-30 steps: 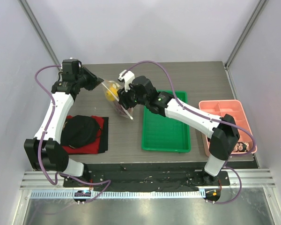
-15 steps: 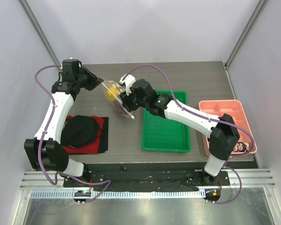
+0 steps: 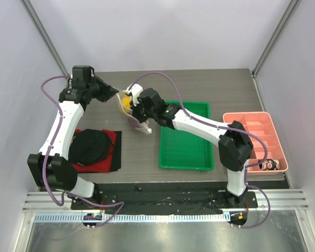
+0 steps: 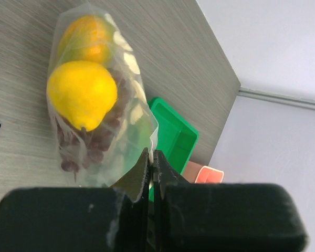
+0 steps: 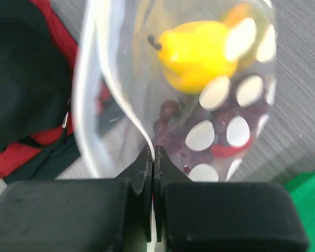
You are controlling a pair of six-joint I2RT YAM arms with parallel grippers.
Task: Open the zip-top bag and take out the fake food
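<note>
The clear zip-top bag (image 3: 130, 109) with white dots hangs above the table between both arms. Inside it the fake food shows: a yellow piece (image 4: 82, 93), a dark red grape cluster (image 5: 174, 131) and a glossy red piece (image 5: 226, 149). My left gripper (image 4: 150, 156) is shut on one edge of the bag (image 4: 102, 100). On the bag's (image 5: 178, 79) white zip strip edge my right gripper (image 5: 153, 151) is shut. In the top view the left gripper (image 3: 115, 94) is on the bag's left and the right gripper (image 3: 134, 108) on its right.
A green tray (image 3: 187, 136) lies right of the bag. A pink divided bin (image 3: 254, 139) stands at the far right. A black lump on a red cloth (image 3: 94, 148) lies at the near left.
The right gripper has moved left onto the bag and shut on its edge. The left gripper holds its grip, shifted slightly right.
</note>
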